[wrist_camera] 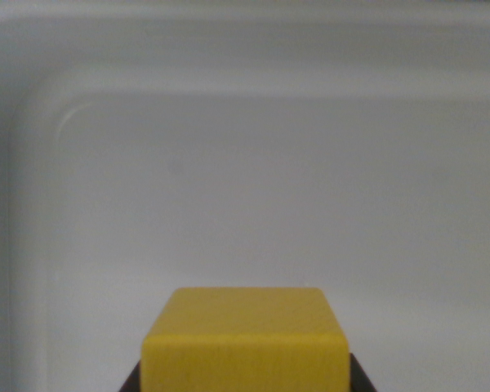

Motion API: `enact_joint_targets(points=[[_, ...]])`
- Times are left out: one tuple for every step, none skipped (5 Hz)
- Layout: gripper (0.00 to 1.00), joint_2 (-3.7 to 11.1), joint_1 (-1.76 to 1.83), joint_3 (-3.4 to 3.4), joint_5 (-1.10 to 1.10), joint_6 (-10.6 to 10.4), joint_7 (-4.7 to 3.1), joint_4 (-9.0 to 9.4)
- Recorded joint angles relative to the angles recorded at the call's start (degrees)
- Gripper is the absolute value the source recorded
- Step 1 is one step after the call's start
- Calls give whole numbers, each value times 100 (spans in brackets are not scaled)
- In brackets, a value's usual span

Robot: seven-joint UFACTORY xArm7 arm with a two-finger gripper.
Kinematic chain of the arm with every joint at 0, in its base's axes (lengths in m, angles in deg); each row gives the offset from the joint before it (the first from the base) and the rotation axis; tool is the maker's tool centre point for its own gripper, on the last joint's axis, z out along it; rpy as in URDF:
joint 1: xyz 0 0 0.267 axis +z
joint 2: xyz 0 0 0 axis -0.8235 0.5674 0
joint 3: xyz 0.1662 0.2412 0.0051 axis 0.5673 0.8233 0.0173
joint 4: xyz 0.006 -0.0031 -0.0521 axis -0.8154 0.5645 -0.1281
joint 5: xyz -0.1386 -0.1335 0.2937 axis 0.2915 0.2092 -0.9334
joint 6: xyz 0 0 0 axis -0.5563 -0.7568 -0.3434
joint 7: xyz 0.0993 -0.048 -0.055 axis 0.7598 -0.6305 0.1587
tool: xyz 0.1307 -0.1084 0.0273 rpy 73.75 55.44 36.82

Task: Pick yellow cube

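The yellow cube (245, 343) sits at the bottom middle of the wrist view, very close to the camera. On each side of its lower part a dark piece shows, one at the wrist view's left and one at the right; I take them for the two fingers of the pincer (245, 382). They lie against the sides of the cube, so I judge that the pincer is clenched on the cube, though the contact itself is at the edge of the picture and only partly seen.

What could go wrong from here: the faces of the cube look smooth, so it may slip down or turn between the fingers if the hold is weak or if the arm moves quickly. I cannot tell if the cube is lifted or rests on the surface below. If it rests there, a sideways move could drag it.

Below and behind is a pale white tray (41, 147) with a rounded corner and a raised rim, seen at the upper left. Its floor is plain and a little blurred. Nothing else of the room can be seen, no counter and no wall.
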Motion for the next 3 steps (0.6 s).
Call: enact_joint_targets(points=[[100,0,0,0,0,0,0,0],[100,-15,0,0,0,48,1,-33],[100,-15,0,0,0,48,1,-33]])
